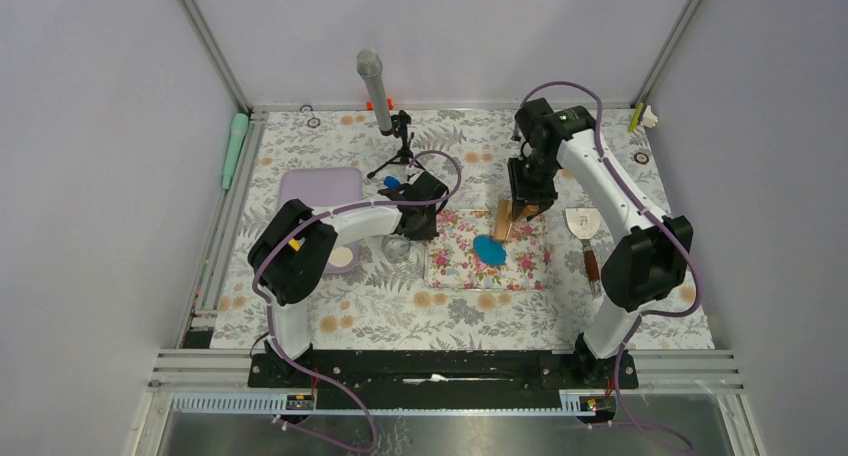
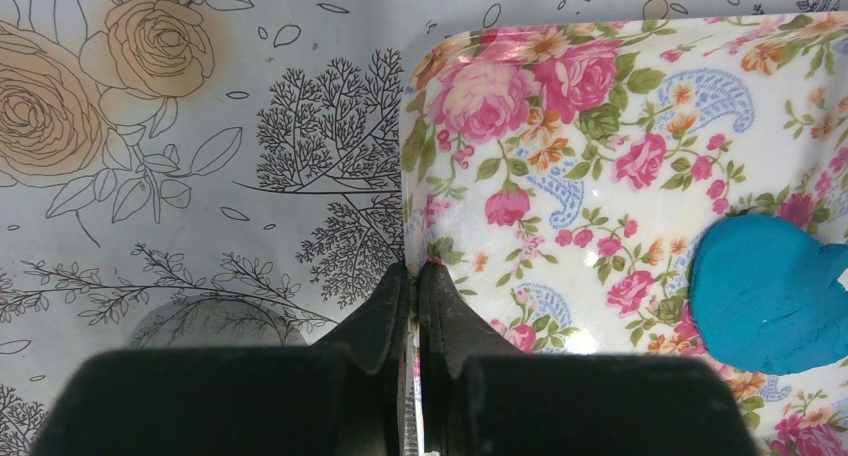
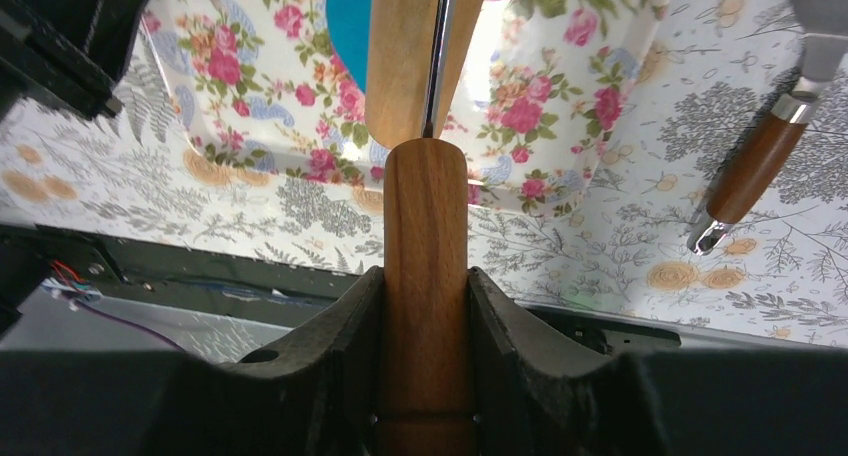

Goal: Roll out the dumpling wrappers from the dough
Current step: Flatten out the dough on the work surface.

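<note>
Our right gripper point(image 1: 522, 212) pinches the wooden roller point(image 1: 503, 220) by its handle, whose long axis points toward the dough point(image 1: 489, 249). The dough lies on the floral mat point(image 1: 525, 266), just beside the drum, on the left arm's side. Our left gripper point(image 2: 413, 301) is pressed together at the mat's edge.

Left wrist view's edge cuts off the dough point(image 2: 765, 296).

The roller point(image 1: 503, 219) blocks the dough point(image 1: 489, 250) from behind; its near side lies open.
</note>
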Available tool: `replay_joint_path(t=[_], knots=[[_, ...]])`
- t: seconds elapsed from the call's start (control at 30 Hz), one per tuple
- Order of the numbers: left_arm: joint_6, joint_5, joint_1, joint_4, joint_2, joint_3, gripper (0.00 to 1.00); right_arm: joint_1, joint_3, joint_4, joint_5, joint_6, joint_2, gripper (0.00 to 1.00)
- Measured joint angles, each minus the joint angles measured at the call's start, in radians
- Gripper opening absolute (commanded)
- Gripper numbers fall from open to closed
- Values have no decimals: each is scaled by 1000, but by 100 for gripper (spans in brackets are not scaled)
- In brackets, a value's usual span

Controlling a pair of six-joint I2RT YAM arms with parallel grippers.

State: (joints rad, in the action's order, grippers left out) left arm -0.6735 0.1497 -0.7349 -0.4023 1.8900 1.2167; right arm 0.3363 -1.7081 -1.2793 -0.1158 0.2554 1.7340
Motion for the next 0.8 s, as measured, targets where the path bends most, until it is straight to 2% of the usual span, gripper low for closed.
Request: replay_joint_path(t=[0.27, 0.6, 0.8], knots=[[0, 0, 0, -1, 0, 0, 0, 92, 15, -23, 0, -17, 30, 0], [1, -2, 0, -10, -2, 0, 0, 90, 91, -17, -77, -32, 46, 0], [3, -4, 0, -10, -2, 0, 0, 89, 121, 5, -47, -21, 76, 0]])
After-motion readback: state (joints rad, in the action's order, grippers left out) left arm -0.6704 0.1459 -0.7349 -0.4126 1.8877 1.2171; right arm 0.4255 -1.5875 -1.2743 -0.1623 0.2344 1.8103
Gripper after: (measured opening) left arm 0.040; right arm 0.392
